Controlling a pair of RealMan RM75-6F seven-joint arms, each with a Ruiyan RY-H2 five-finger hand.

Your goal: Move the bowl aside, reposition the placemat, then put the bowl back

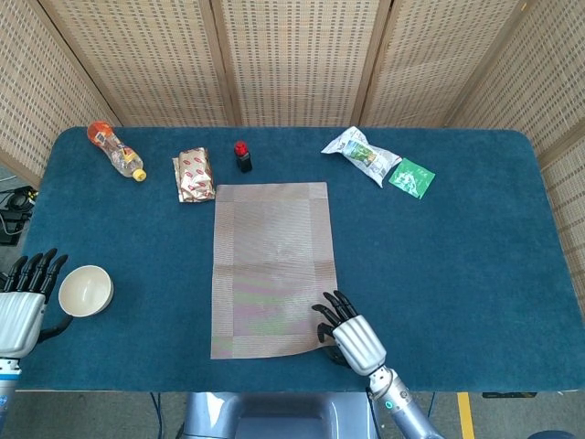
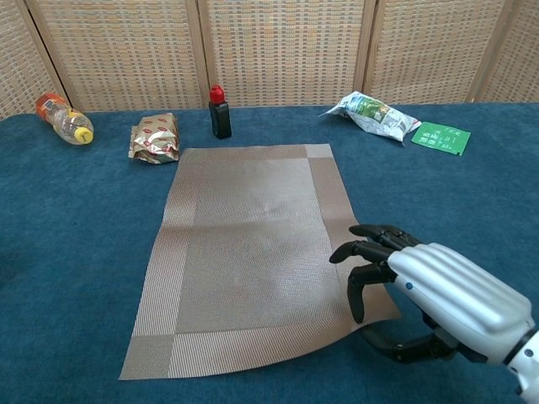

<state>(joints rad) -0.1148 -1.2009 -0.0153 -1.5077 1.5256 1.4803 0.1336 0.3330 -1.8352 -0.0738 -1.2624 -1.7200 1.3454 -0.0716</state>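
The placemat [image 1: 272,268] lies mid-table, long side running front to back. The right hand [image 1: 350,333] pinches its near right corner (lifted a bit). The left hand [image 1: 23,294], fingers spread, sits beside the bowl [image 1: 85,290].

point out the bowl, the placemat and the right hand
bowl [image 1: 85,290], head view, inside of the bowl.
placemat [image 1: 271,265], head view, middle of the weave.
right hand [image 2: 438,290], chest view, back of the hand.
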